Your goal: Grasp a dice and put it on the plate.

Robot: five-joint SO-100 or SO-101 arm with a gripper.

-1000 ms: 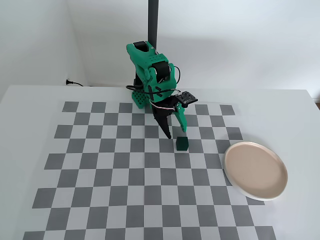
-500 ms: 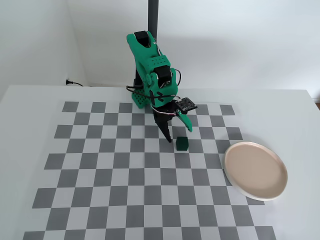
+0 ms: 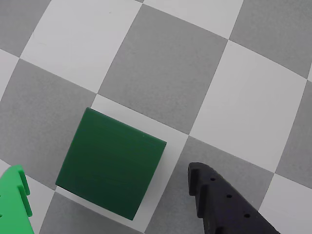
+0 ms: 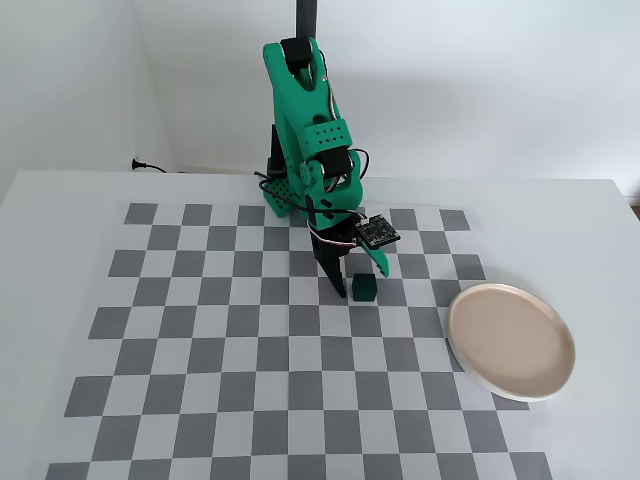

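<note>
Gripper (image 4: 358, 283) low over the checkered mat (image 4: 200, 340), fingers spread, nothing pinched. In the wrist view the black finger (image 3: 219, 202) enters from the bottom edge, right of centre; the green finger (image 3: 14, 197) shows only as a corner at bottom left. The dice (image 3: 111, 162) lies between the two, nearer the green finger. A clear strip of mat separates the dice from the black finger; no contact with either finger can be seen.

Fixed view: the dice (image 4: 363, 288) sits on the mat at the gripper's tips, with the black finger just to its left and the green finger above and to its right. It rests flat, its edges nearly parallel to the mat's squares.

Plate (image 4: 512, 341) on the mat's right side, well apart from the dice, to the right of it and nearer the camera. Its rim overhangs the mat's right edge. Plate holds nothing.

Arm (image 4: 305, 130) rises steeply from its base behind the dice, a small circuit board (image 4: 377, 232) at the wrist. White table (image 4: 60, 210) under the mat.
</note>
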